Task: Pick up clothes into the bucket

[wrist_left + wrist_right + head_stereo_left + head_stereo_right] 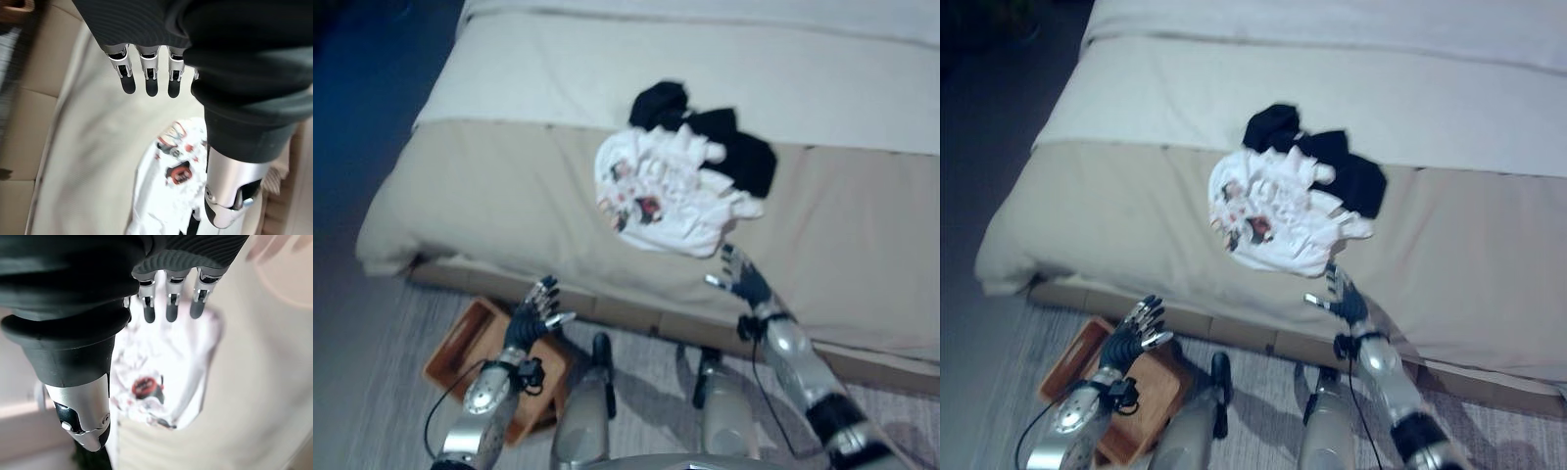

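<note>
Down on the floor, nearest of all, sits a brown wooden box [460, 348], tucked against the foot of the bed and partly behind the left arm. The left hand [530, 315] hangs in the air high above that box, short of the mattress edge, its fingers [148, 78] straight and spread a little, thumb off to one side, nothing in its grasp. Past its dark tips, in the left wrist view, the white garment [168, 186] lies further on, well apart from them, with bare bedding between.

Over on the right, the right hand [741, 275] is up over the beige cover at the bed's front edge, fingers [169, 303] straight and slightly apart, holding nothing. Its tips point at the near hem of the white garment [661, 191] and sit just beside it; whether they touch the cloth I cannot tell, though in the right wrist view the tips overlap the white fabric's edge.

That white garment, crumpled and printed with small red and dark patches, lies on the bed [489, 186] about the middle of the beige cover. Behind it, touching and partly tucked under its far side, is a black garment [729, 147], bunched in two lumps, one toward the far left and one to the right. Beyond the clothes the lighter sheet [548, 69] runs away across the mattress.
</note>
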You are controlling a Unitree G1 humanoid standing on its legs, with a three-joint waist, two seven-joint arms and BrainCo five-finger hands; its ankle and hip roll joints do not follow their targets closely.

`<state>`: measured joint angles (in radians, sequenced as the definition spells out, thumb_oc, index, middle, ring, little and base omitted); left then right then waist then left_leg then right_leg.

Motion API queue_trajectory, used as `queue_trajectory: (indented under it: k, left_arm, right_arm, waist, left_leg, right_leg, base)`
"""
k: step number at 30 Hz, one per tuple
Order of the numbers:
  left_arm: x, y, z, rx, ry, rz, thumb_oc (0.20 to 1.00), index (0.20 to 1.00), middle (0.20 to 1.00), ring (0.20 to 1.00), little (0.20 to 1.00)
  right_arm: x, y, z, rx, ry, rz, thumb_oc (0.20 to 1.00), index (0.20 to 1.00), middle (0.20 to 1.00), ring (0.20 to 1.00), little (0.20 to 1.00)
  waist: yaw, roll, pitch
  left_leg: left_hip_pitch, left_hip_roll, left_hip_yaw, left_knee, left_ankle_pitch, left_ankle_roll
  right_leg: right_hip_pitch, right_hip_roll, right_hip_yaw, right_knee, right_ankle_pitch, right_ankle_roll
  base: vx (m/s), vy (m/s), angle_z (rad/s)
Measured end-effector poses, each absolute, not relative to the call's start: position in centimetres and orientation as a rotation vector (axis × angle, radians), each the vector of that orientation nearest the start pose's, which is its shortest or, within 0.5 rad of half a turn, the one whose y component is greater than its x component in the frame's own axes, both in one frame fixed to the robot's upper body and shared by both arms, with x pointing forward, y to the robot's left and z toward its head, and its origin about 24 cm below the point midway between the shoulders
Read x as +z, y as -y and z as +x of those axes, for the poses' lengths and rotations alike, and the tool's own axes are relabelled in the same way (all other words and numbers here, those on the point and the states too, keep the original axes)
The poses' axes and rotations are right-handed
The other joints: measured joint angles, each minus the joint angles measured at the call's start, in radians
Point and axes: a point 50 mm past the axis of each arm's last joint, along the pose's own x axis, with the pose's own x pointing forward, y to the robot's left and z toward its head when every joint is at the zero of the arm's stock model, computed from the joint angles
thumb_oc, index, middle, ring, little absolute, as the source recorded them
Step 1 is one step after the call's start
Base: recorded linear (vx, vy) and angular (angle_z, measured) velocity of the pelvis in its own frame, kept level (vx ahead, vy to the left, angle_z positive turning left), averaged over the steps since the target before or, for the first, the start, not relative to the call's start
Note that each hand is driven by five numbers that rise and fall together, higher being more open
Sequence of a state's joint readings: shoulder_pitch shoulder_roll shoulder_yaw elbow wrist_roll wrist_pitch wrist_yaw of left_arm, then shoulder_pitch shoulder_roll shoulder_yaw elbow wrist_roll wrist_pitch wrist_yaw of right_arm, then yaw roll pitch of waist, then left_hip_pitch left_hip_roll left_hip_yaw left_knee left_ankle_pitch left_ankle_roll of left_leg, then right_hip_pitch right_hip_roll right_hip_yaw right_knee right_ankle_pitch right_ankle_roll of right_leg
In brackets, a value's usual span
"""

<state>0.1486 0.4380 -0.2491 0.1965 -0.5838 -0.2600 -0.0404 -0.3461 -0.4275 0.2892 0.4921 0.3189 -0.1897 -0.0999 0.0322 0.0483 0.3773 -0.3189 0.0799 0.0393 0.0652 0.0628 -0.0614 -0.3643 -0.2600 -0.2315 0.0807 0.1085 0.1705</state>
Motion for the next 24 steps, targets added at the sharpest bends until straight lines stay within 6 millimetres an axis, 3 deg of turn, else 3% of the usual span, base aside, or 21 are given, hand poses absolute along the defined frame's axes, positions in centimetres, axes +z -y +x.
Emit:
queue_trajectory:
  k: [4, 8, 15, 17, 19, 24]
  left_arm:
    - [-0.8, -19.9, 20.7, -0.088, -0.150, -0.159, 1.000, 1.000, 1.000, 1.000, 1.000]
    - [0.7, -19.7, 22.7, -0.061, -0.082, -0.151, 1.000, 1.000, 1.000, 1.000, 1.000]
    - [2.4, -18.3, 24.6, -0.063, -0.005, -0.166, 1.000, 1.000, 1.000, 1.000, 1.000]
    - [4.0, -17.3, 25.6, -0.093, 0.068, -0.177, 1.000, 1.000, 1.000, 1.000, 1.000]
    - [5.1, -16.5, 26.5, -0.110, 0.108, -0.188, 1.000, 1.000, 1.000, 1.000, 1.000]
    - [5.8, -16.2, 26.9, -0.096, 0.138, -0.194, 1.000, 1.000, 1.000, 1.000, 1.000]
  right_arm:
    - [9.1, 19.3, 35.0, -0.020, 0.128, -0.364, 1.000, 1.000, 1.000, 1.000, 1.000]
    - [14.3, 20.4, 37.9, -0.164, 0.235, -0.533, 1.000, 1.000, 1.000, 1.000, 1.000]
    - [18.0, 21.8, 39.0, -0.305, 0.308, -0.708, 1.000, 1.000, 1.000, 1.000, 1.000]
    - [22.2, 22.9, 39.9, -0.395, 0.376, -0.915, 1.000, 1.000, 1.000, 1.000, 1.000]
    - [25.0, 23.7, 40.1, -0.477, 0.415, -0.985, 1.000, 1.000, 1.000, 1.000, 1.000]
    - [26.1, 24.5, 40.5, -0.565, 0.382, -1.147, 1.000, 1.000, 1.000, 1.000, 1.000]
  waist:
    - [0.015, 0.003, 0.024]
    - [0.025, 0.003, 0.097]
    - [0.037, 0.002, 0.122]
    - [0.037, 0.004, 0.123]
    - [0.039, 0.003, 0.134]
    - [0.066, 0.003, 0.140]
  left_leg:
    - [-0.095, 0.006, -0.013, 0.000, 0.021, -0.007]
    - [-0.172, -0.001, -0.012, 0.008, 0.045, -0.012]
    - [-0.223, -0.007, -0.015, 0.029, 0.046, -0.011]
    - [-0.299, -0.016, -0.019, 0.068, 0.044, -0.011]
    - [-0.339, -0.016, -0.035, 0.083, 0.044, -0.011]
    - [-0.348, -0.026, -0.043, 0.090, 0.044, -0.011]
  right_leg:
    - [-0.096, 0.007, -0.001, 0.014, 0.009, -0.012]
    - [-0.175, -0.001, 0.002, 0.032, 0.028, -0.020]
    - [-0.233, -0.012, 0.001, 0.066, 0.036, -0.036]
    - [-0.311, -0.026, 0.003, 0.112, 0.022, -0.044]
    - [-0.351, -0.028, 0.000, 0.145, 0.019, -0.049]
    - [-0.377, -0.047, 0.002, 0.200, -0.011, -0.051]
  base:
    - [-0.08, 0.000, 0.05]
    - [-0.02, 0.002, 0.01]
    - [-0.01, 0.002, 0.00]
    - [0.00, -0.007, 0.06]
    - [-0.01, 0.000, 0.14]
    - [-0.01, 0.017, 0.08]
